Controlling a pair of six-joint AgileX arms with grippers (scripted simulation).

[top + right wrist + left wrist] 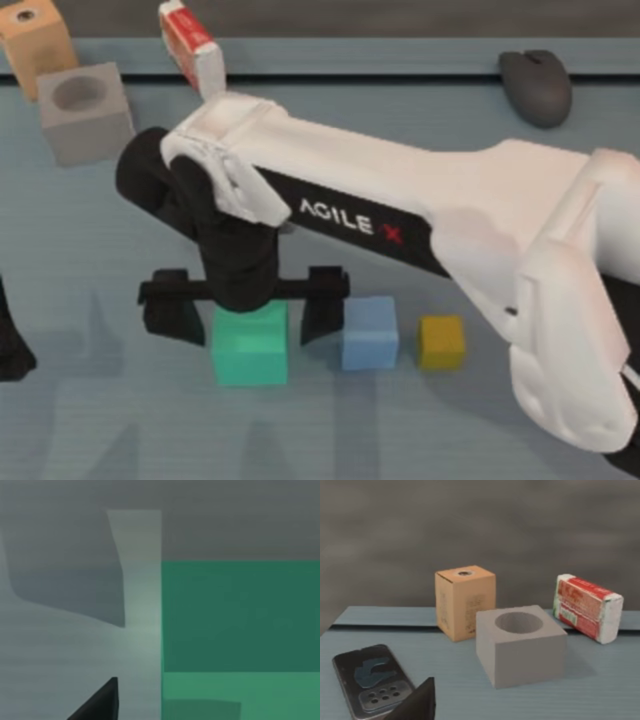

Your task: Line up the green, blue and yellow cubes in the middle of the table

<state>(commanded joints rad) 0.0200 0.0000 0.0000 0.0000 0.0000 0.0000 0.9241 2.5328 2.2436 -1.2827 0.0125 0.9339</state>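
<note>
Three cubes stand in a row on the table (100, 420): the teal-green cube (250, 352) at the left, the light blue cube (370, 333) in the middle, the mustard-yellow cube (441, 342) at the right. My right gripper (246, 335) is open over the green cube, one finger (170, 318) to the cube's left and the other (323, 312) between the green and blue cubes. The green cube (240, 620) fills much of the right wrist view, beside one dark fingertip (102, 702). My left gripper (8, 350) sits parked at the left edge, open.
At the back left stand a tan cardboard box (35, 40) and a grey block with a round hole (85, 110). A red-and-white box (190, 45) lies behind the arm, a dark mouse (536, 85) at the back right. A dark phone-like device (370, 685) lies near the left gripper.
</note>
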